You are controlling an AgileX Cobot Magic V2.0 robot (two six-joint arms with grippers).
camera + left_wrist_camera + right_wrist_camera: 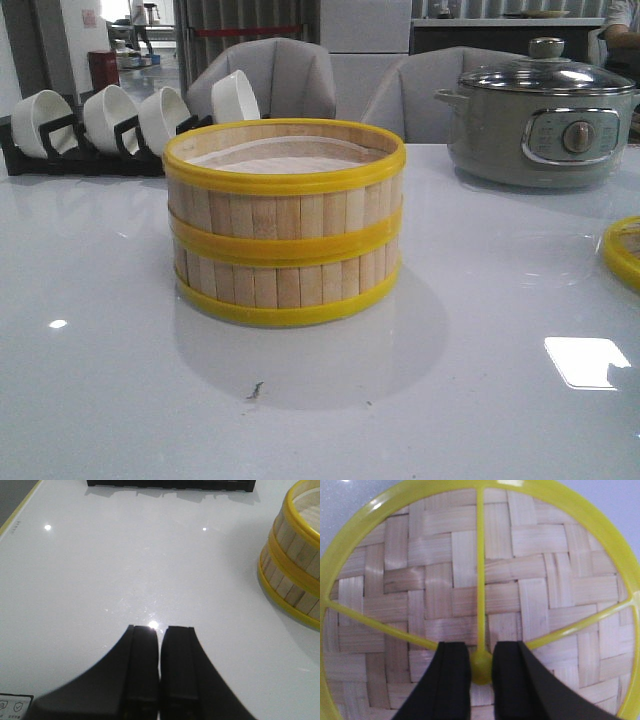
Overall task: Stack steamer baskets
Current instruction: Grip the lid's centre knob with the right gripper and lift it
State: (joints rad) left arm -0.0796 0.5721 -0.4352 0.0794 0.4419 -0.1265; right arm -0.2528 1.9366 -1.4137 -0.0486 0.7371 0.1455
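Two steamer baskets (285, 225) stand stacked at the table's middle, with pale slat walls and yellow rims; the top one is uncovered. In the left wrist view the stack (292, 560) sits off to one side. My left gripper (160, 628) hangs shut over bare table, holding nothing. The woven lid (445, 580) with its yellow rim and spokes fills the right wrist view. My right gripper (481, 647) is shut on the lid's yellow centre knob (481, 669), one finger pressed against each side. Only the lid's rim (622, 250) shows at the front view's right edge.
A grey electric pot (540, 115) with a glass lid stands at the back right. At the back left is a black rack (90, 150) holding several white bowls (110, 115); its base (170, 484) shows in the left wrist view. The white table (120, 380) is glossy.
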